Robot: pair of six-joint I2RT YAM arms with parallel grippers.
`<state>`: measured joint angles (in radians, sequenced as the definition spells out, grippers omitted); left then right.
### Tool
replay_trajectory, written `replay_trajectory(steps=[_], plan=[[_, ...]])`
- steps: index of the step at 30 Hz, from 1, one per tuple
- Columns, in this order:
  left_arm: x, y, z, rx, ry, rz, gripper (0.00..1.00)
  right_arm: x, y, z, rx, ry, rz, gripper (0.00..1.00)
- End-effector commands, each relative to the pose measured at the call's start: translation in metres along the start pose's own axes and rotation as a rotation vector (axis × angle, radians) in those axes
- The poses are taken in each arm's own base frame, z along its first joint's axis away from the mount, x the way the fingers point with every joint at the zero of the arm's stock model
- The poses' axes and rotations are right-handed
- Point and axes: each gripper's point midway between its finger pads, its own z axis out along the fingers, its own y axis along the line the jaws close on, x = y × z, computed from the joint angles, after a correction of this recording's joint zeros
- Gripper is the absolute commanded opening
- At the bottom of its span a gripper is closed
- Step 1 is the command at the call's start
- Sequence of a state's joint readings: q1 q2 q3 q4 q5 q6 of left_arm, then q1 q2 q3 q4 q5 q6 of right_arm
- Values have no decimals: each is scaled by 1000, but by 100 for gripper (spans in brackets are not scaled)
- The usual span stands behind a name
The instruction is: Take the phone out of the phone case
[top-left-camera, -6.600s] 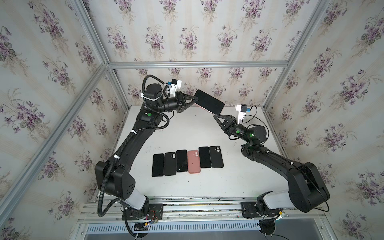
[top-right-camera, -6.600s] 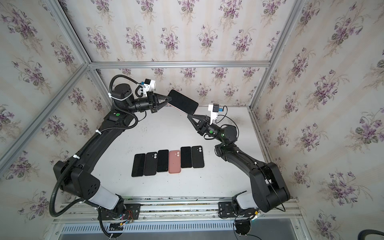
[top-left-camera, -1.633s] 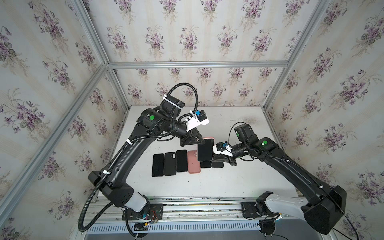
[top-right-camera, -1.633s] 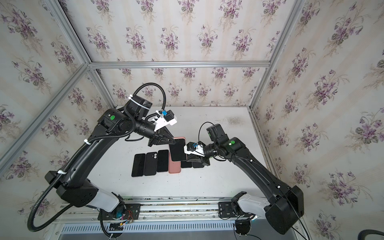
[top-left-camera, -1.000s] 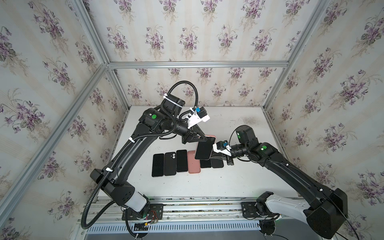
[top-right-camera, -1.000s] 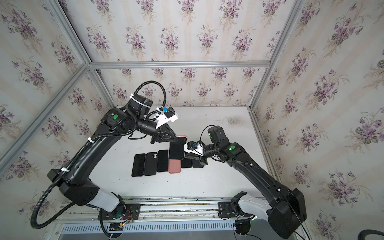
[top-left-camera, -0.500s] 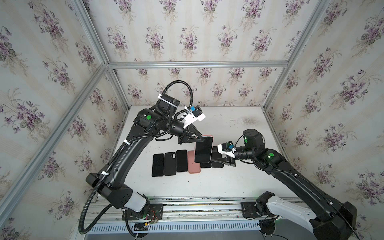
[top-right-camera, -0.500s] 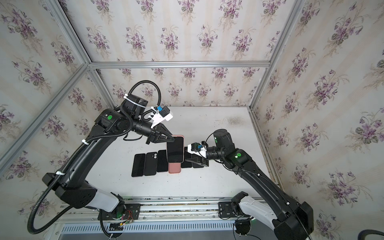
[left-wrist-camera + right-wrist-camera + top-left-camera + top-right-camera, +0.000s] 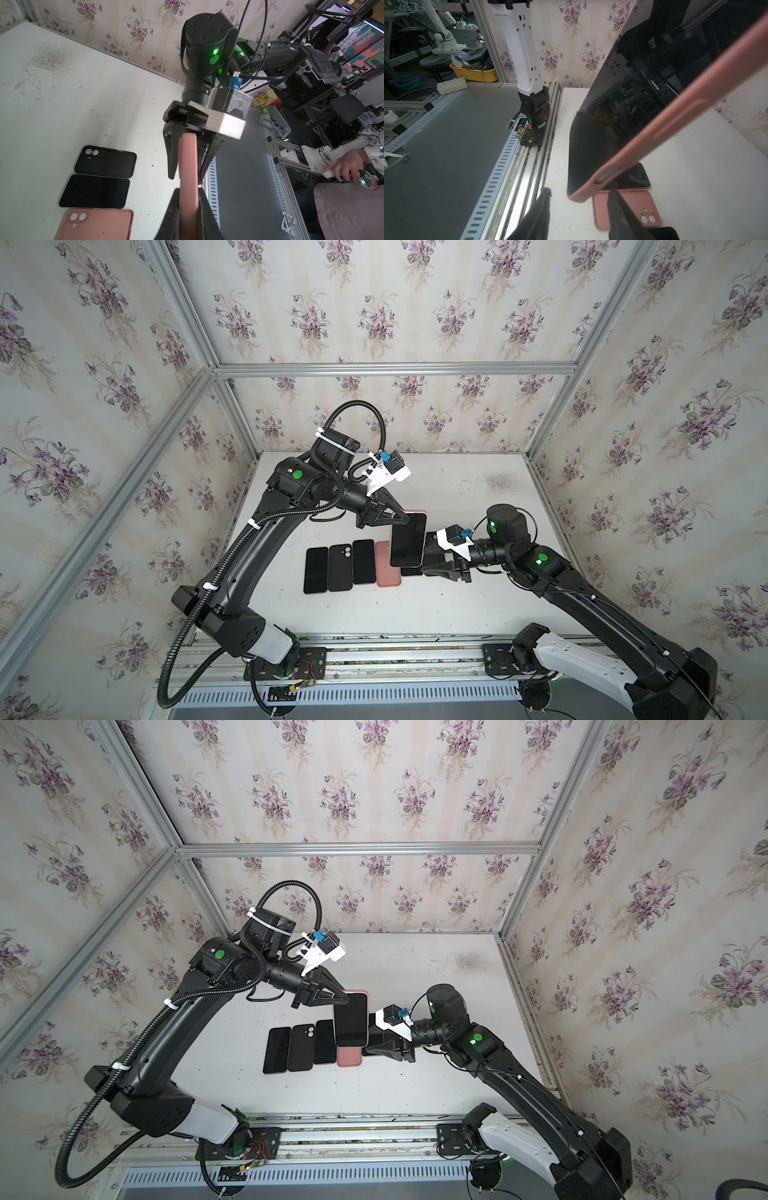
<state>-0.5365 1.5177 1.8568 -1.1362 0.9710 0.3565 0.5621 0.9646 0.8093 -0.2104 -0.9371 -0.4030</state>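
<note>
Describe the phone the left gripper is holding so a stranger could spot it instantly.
Find the white table and the row of phones and cases lying flat on it. Above the row's right half, the left gripper pinches the phone in a pink case by one end. It alone hangs off the table, dark screen rimmed in pink.

High stereo pair (same scene); wrist close-ups

Left tool (image 9: 402, 520): clamped on the cased phone (image 9: 408, 540)'s top end, so that end's blocked.
Right tool (image 9: 580, 186) gap: jaws apart, phone's lower corner sits in it.
Below both tools: row of phones and cases (image 9: 340, 565) lying flat, in the way.
Around right tool's wrist: bare worktop (image 9: 478, 497), loads of room.
</note>
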Motion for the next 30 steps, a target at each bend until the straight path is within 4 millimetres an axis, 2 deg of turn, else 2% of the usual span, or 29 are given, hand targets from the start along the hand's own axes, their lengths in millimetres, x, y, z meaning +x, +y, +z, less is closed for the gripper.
replay_trajectory(steps=[1,4,10,21,30], plan=[[-9,-6,-1,40,-36,25,0,-12,1,2,-21,-46,-6,45],[-10,-6,-1,36,-39,25,0,-9,2,3,-33,-40,4,37],[-12,-7,-2,35,-45,31,0,-4,6,5,-64,-35,18,29],[-18,-3,0,37,-51,31,0,-6,13,7,-134,-43,14,9],[-30,3,4,72,-77,22,0,-16,7,9,-129,-58,-101,2]])
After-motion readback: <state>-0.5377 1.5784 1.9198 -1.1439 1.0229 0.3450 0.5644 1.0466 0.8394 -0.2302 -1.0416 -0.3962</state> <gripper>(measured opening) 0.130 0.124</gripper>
